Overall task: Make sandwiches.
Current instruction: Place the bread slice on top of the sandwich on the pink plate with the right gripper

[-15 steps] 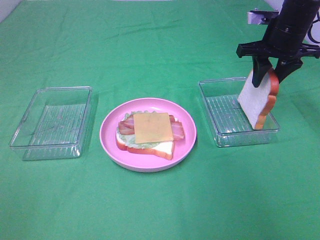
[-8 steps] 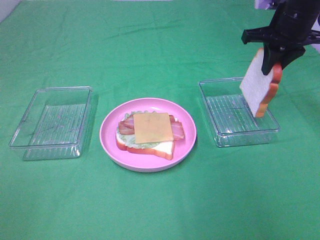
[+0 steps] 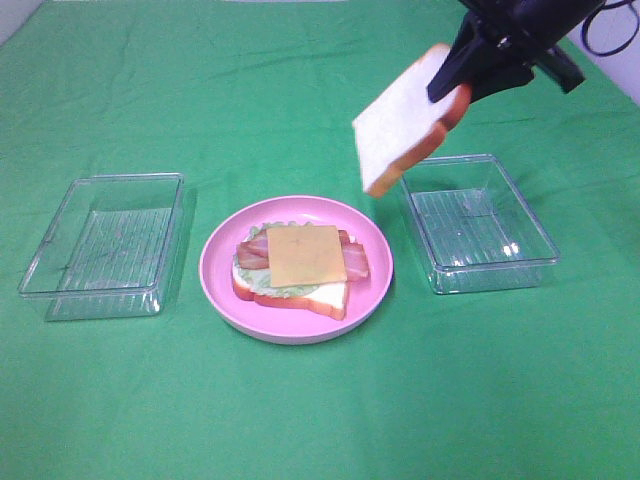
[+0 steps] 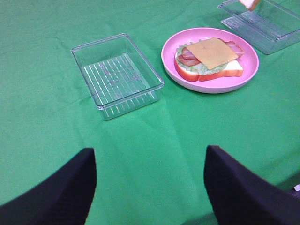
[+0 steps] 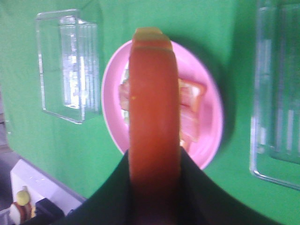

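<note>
Swung up out of the right-hand tray, our right gripper pinches the top bread slice between that tray and the pink plate, where the cheese-topped stack awaits capping (left gripper idle, spread).

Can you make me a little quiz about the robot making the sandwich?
1. True or false: the cheese slice is the top layer on the pink plate.
2. What does the right gripper hold?
3. Is the left gripper A) open or B) shut on something?

Key: 1 true. 2 a bread slice, tilted in the air between the plate and the right tray. 3 A.
</note>
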Controlling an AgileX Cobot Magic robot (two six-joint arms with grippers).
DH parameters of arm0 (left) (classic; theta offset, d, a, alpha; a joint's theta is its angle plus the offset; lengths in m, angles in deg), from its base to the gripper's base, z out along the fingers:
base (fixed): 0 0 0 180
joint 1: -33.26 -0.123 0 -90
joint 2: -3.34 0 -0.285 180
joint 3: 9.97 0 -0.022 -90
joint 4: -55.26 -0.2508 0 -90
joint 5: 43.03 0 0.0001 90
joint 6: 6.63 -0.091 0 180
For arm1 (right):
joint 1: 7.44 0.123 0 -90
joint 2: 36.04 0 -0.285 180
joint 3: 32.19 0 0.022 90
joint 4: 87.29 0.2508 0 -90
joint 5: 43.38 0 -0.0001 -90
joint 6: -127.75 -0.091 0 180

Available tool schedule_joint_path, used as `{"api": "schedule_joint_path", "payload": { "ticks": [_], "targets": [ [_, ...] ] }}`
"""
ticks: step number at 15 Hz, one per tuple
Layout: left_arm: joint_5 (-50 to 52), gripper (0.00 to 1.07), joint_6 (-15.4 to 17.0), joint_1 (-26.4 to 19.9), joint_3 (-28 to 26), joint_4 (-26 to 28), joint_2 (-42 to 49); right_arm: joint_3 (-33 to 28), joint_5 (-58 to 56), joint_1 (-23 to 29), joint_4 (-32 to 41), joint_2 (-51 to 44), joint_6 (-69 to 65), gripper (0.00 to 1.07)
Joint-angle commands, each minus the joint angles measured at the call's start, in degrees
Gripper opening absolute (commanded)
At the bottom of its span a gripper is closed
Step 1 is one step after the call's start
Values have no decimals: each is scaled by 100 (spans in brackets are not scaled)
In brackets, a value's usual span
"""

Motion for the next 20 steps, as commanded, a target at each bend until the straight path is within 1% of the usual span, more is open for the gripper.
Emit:
{"api": "schedule_joint_path", "payload": {
  "ticks": [1,2,3,5,6,9,12,16,17,18,19,20],
  "targets": [
    [57,64,-6,29,6,-17,103,-768,825,384,934,-17,447,0],
    [57,64,-6,29,6,-17,103,-1301,1455,733,1249,-17,447,0],
    [57,64,-6,29,6,-17,103,-1301,1455,733,1249,-17,447,0],
    [57,64,-6,29,6,-17,103,-1879,2223,1152,1633,52,550,0],
    [57,64,-6,29,6,-17,103,-2120,2584,1369,2040,172,768,0],
    [57,64,-6,29,6,-17,103,-2160,2807,1501,2825,510,1163,0],
    [57,64,-6,29,6,-17,103,-2160,2790,1501,2853,728,1163,0],
    [57,64,-6,29,6,-17,103,-2160,2750,1501,2767,762,1129,0],
    [57,64,-6,29,6,-17,103,-2160,2733,1501,2647,762,1129,9],
    [57,64,-6,29,6,-17,103,-2160,2722,1501,2487,762,1123,35],
    [57,64,-6,29,6,-17,103,-2160,2722,1501,2326,762,1123,58],
    [57,64,-6,29,6,-17,103,-2160,2722,1501,2326,762,1123,58]
  ]
}}
